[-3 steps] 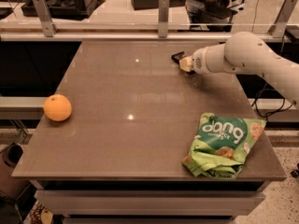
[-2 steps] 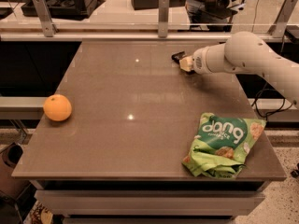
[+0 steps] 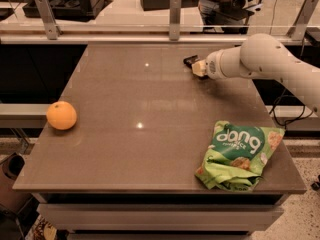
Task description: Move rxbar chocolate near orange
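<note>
Work on the task looks barely begun. Nearest me, at the front right of the table point(image 3: 125, 149), lies a green snack bag point(image 3: 240, 155) that has no part in it. Further back at the left edge sits the orange point(image 3: 61, 115), alone. On the far side, the rxbar chocolate point(image 3: 188, 60) shows as a small dark sliver right at the tip of the gripper point(image 3: 196, 66), well apart from the fruit. I cannot tell whether the gripper has it pinched or only rests against it. By my judgement the whole carry across the tabletop is left to do.

The bag is glossy film, puffed and creased, with white lettering. The orange is round and evenly coloured. The tabletop is smooth brown and throws back small glints of light. The arm point(image 3: 270, 59) is a rounded white shell. Behind it runs a metal rail point(image 3: 100, 28) on upright posts.
</note>
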